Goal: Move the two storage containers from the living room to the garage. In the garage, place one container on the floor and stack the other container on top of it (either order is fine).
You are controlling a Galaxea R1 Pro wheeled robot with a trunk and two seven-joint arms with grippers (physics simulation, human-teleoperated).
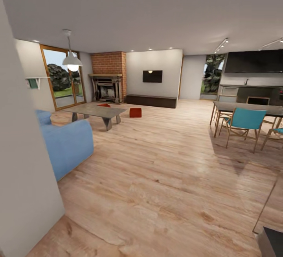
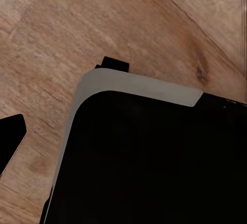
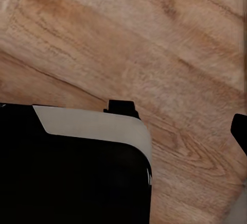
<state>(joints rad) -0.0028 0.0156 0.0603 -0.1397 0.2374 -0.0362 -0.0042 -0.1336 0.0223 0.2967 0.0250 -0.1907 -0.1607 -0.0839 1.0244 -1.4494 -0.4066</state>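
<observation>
Room: you were looking into the living room, across light plank flooring (image 1: 165, 178) toward a brick fireplace (image 1: 107, 85) and a wall screen (image 1: 152, 76).
Containers: you had one red-orange bin (image 1: 135, 112) on the planks just right of the coffee table (image 1: 98, 112), far from you, in front of the low dark bench (image 1: 151, 100). A second red patch (image 1: 104, 105) showed beyond the table top, near the fireplace; most of it was hidden by the table.
Orientation: the bins were too small and distant for you to read a long axis or facing; the nearer one sat upright, looking roughly square.
Surroundings: a blue sofa (image 1: 65, 141) stood at your left, a dining table (image 1: 247, 109) with a teal chair (image 1: 243, 123) at your right, and a grey wall edge (image 1: 23, 162) close on the left.
Left gripper: cannot be judged; the left wrist view gave you a dark rounded robot body (image 2: 144, 162) over planks.
Right gripper: likewise unreadable; the right wrist view showed the same kind of dark body (image 3: 72, 172) above the wood.
</observation>
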